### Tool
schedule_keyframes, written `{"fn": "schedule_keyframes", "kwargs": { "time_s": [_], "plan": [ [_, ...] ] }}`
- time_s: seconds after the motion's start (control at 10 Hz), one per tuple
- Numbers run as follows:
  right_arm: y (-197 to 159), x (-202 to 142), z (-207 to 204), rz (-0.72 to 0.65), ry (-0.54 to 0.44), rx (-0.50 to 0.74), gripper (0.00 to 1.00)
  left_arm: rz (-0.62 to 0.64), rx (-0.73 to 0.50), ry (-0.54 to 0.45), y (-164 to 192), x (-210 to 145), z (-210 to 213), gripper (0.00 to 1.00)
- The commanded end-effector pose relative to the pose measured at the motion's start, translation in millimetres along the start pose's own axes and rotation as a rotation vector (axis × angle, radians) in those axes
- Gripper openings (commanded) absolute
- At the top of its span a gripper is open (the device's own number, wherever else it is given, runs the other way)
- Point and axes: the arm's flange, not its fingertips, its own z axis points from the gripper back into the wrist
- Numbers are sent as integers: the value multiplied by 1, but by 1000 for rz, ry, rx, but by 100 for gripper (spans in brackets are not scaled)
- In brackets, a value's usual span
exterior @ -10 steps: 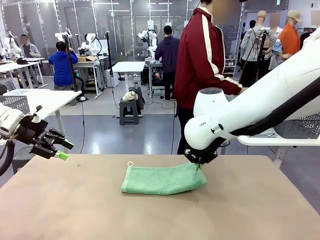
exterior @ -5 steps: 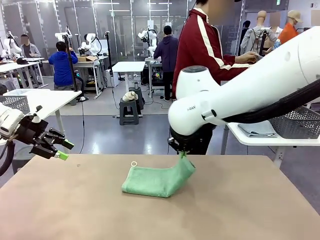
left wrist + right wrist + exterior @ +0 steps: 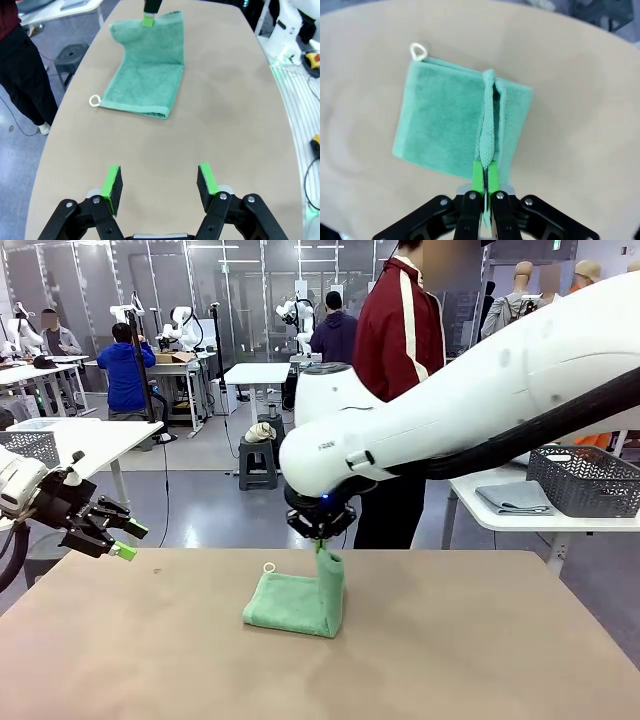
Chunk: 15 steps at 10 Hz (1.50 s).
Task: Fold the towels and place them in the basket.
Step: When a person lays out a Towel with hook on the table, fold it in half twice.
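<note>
Across the tan table (image 3: pixel 480 640) the job looks partway done — the mint green towel (image 3: pixel 290 602), plush terry with a corner loop, lies mid-table already doubled, and the right gripper (image 3: pixel 485 176), pinched tight on one end, holds that end upright over the rest for another fold. The left gripper (image 3: pixel 160 182) hovers empty, jaws apart. Laying it flat and carrying it to the basket (image 3: pixel 585 480) — well apart on a side table (image 3: pixel 520 521) — remain.

The towel (image 3: pixel 293 602) sat middle of the tabletop (image 3: pixel 480 640), right end up in the right gripper (image 3: pixel 320 543). The left gripper (image 3: pixel 130 541) hung by the left edge, basket (image 3: pixel 585 480) off right on a side table (image 3: pixel 500 521).
</note>
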Motion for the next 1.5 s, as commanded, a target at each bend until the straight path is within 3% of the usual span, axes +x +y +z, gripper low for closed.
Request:
{"fn": "schedule_keyframes", "kwargs": {
  "time_s": [0.0,0.4,1.2,1.3,1.4],
  "plan": [
    [30,16,-9,-93,23,29,0,3,-4,8,-1,0,1,76],
    [59,10,-40,-116,97,72,0,3,-4,8,-1,0,1,76],
    [71,9,-81,-226,-28,60,0,3,-4,8,-1,0,1,76],
    [73,7,-83,-204,-30,65,21,3,-4,8,-1,0,1,76],
    [73,5,-83,-207,-36,72,24,3,-4,8,-1,0,1,76]
  ]
}}
